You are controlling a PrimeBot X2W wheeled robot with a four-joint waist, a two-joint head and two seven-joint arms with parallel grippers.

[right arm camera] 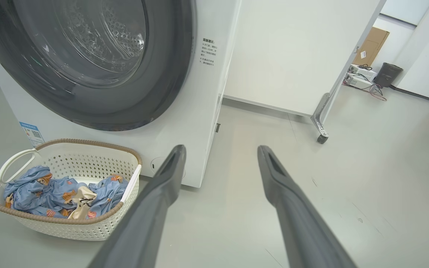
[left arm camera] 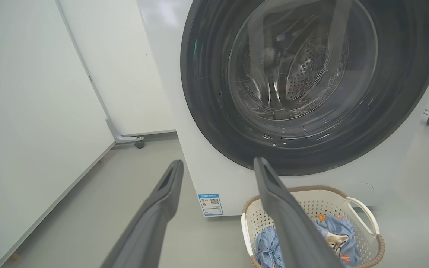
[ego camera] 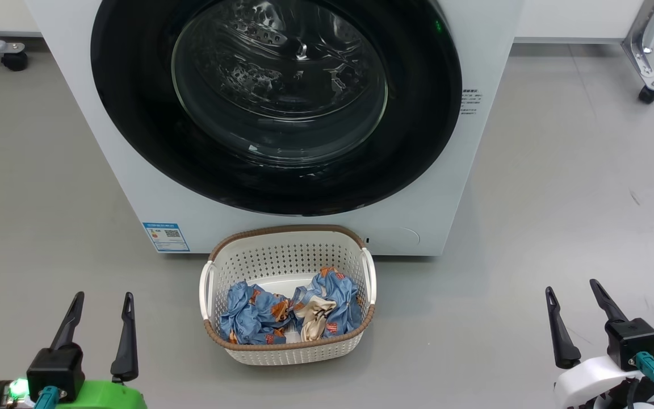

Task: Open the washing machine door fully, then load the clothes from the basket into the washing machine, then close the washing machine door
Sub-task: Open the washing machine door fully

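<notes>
The white washing machine [ego camera: 463, 170] stands ahead with its round black door [ego camera: 134, 130] flat against the front, glass window [ego camera: 279, 85] at its centre. On the floor just before it sits the cream basket [ego camera: 290, 353] holding blue bear-print clothes [ego camera: 259, 318]. My left gripper [ego camera: 103, 298] hangs open at the lower left, well left of the basket, holding nothing. At the lower right my right gripper [ego camera: 574, 289] is open too, far right of the basket. The door [left arm camera: 207, 123] and basket [left arm camera: 363, 219] show past the left fingers; basket [right arm camera: 65, 229], clothes [right arm camera: 43, 190] and door [right arm camera: 169, 74] show in the right wrist view.
White partition panels on castor feet [ego camera: 649, 91] stand behind and to both sides of the machine; another castor [ego camera: 15, 59] is at the far left. Boxes and cables [right arm camera: 363, 70] lie in the room beyond the right panel. Grey floor [ego camera: 560, 199] spreads around the basket.
</notes>
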